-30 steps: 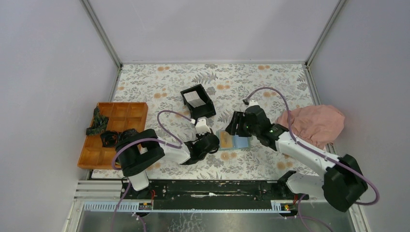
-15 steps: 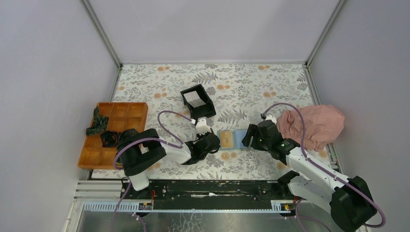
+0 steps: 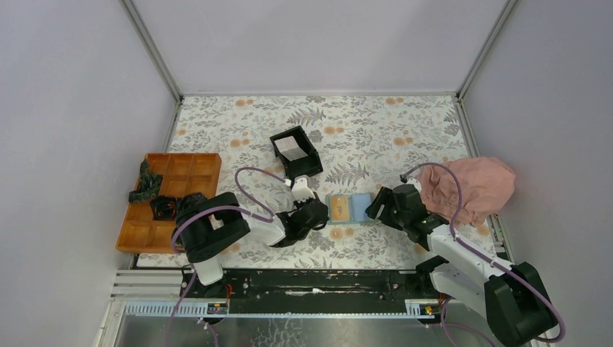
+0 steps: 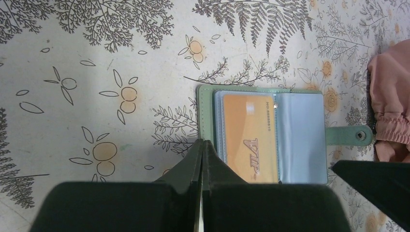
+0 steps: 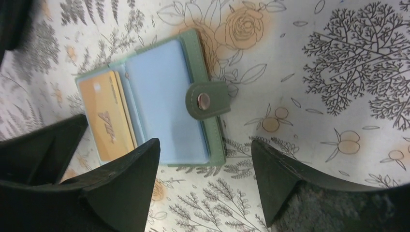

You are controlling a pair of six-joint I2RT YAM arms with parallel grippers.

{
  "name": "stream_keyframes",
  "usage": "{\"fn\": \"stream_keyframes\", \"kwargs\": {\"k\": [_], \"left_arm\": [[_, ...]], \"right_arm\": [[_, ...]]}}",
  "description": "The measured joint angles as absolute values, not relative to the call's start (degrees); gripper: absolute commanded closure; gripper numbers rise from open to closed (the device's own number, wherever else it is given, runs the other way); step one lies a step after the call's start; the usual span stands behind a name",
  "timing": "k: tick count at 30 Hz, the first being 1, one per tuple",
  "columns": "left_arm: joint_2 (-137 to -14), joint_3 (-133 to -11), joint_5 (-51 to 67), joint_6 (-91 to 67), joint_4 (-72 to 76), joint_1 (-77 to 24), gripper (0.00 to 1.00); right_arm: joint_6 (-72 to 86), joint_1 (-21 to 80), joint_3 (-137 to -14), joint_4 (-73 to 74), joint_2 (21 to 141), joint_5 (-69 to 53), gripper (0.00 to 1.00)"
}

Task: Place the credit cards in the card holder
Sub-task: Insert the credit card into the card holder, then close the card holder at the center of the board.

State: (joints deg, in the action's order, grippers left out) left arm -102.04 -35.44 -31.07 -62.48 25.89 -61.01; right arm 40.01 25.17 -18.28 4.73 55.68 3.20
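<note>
The card holder (image 3: 359,207) lies open and flat on the floral table between my two grippers. Its green cover (image 4: 207,113) frames an orange card (image 4: 251,140) in the left pocket and a bare light blue face (image 4: 300,137). The snap tab (image 5: 208,99) sticks out to the right. My left gripper (image 4: 202,143) is shut, tips at the holder's left green edge. My right gripper (image 5: 205,145) stands open just off the holder's right end, nothing between its fingers. A pale grey-white credit card (image 3: 290,149) lies inside the black box.
The black open-top box (image 3: 311,148) sits behind the left gripper. An orange compartment tray (image 3: 181,155) with dark items is at far left. A pink cloth (image 3: 470,184) is bunched at the right, close to the right arm. Walls close in the table on three sides.
The right arm pulled back to the right off the card holder and its jaws spread wider. The holder now lies uncovered and open. The left arm stayed put.
</note>
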Motion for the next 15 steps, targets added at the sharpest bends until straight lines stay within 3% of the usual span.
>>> {"fn": "stream_keyframes", "kwargs": {"k": [15], "left_arm": [[-102.1, -35.5, -31.0, -62.5, 26.0, -60.9, 1.00]], "right_arm": [[49.5, 21.6, -10.8, -17.5, 59.3, -4.2, 0.23]]}}
